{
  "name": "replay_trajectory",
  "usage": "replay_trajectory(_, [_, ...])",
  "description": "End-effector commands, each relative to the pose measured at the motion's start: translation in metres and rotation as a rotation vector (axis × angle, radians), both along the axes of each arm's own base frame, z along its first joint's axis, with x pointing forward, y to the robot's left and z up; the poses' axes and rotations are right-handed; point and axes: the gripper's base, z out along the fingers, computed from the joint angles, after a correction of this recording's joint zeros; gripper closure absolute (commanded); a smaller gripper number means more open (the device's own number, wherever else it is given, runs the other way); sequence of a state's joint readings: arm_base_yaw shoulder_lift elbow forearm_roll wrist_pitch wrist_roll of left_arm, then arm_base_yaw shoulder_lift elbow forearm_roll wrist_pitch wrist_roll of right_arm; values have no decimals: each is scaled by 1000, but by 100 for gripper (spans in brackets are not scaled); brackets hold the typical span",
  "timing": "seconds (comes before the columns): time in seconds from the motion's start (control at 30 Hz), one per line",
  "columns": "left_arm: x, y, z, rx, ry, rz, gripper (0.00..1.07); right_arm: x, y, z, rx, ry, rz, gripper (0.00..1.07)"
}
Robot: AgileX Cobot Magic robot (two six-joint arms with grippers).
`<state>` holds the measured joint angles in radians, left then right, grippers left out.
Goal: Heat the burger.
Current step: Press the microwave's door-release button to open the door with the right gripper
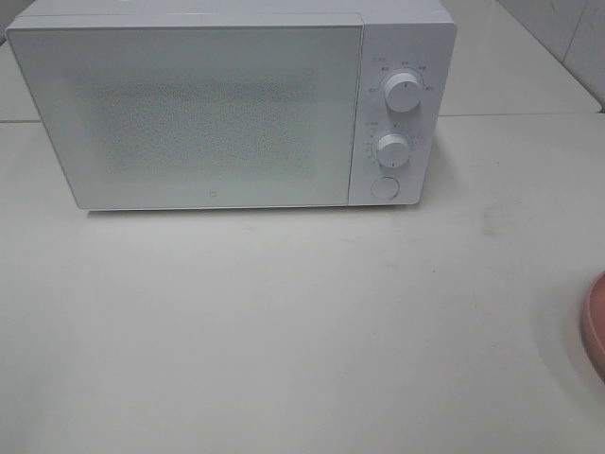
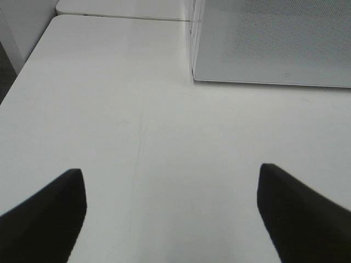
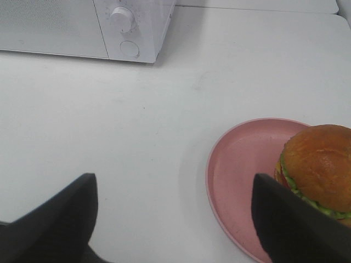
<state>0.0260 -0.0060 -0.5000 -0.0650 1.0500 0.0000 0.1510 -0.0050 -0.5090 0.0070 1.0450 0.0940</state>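
The burger (image 3: 319, 169), with a golden-brown bun and green lettuce, sits on a pink plate (image 3: 241, 175) in the right wrist view. My right gripper (image 3: 173, 192) hangs open above the white table, its right finger (image 3: 290, 224) over the plate's edge, just beside the burger. In the high view only the plate's rim (image 1: 596, 322) shows at the right edge; the burger is out of that view. A white microwave (image 1: 227, 104) stands at the back with its door shut. My left gripper (image 2: 171, 186) is open over bare table, in front of the microwave's left corner (image 2: 193, 76).
The microwave has two dials (image 1: 404, 90) and a round button (image 1: 385, 187) on its right panel. A seam between table tops (image 1: 529, 115) runs behind it. Tiled wall (image 1: 567, 28) rises at the back right.
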Motion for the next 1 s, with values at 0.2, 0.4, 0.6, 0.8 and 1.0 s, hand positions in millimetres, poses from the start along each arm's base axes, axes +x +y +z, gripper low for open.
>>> replay_trajectory(0.2, [-3,-1,1,-7,-37,-9,29,2,0,8,18,-22,-12,32])
replay_trajectory(0.4, [-3,-1,1,-7,-37,-9,29,18,3,14,12,15,-12,32])
replay_trajectory(0.6, [-3,-1,1,-7,-37,-9,29,42,6,15,3,75,-13,32])
replay_trajectory(0.8, [-3,-1,1,-7,-37,-9,29,61,9,12,-2,109,-14,32])
replay_trajectory(1.0, [-3,-1,1,-7,-37,-9,29,80,12,6,-2,114,-14,32])
